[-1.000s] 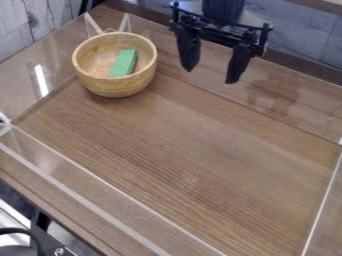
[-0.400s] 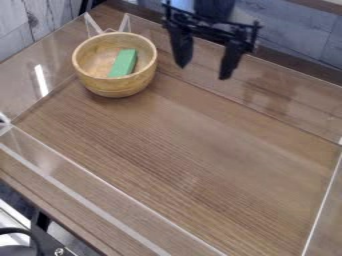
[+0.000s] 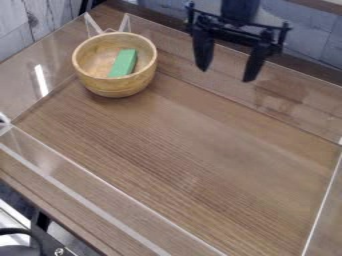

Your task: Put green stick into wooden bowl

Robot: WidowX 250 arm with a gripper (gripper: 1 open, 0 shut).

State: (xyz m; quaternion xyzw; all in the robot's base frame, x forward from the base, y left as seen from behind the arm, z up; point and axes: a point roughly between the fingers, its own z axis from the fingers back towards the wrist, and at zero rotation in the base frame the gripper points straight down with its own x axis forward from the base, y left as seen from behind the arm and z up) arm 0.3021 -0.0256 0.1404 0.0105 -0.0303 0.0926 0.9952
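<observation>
- The green stick [image 3: 123, 63] lay inside the wooden bowl [image 3: 115, 66], leaning against its inner wall, so the task looked done.
- The end effector [image 3: 229, 60] hung at the bowl's 3 o'clock, well apart, fingers spread wide and holding nothing.
- It stood raised above the surface [image 3: 187, 150], probably to stay clear of the bowl.

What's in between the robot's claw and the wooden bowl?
Nothing. In the camera view, only bare wooden tabletop lies between the open tool and the wooden bowl. The green stick is inside the bowl.
</observation>
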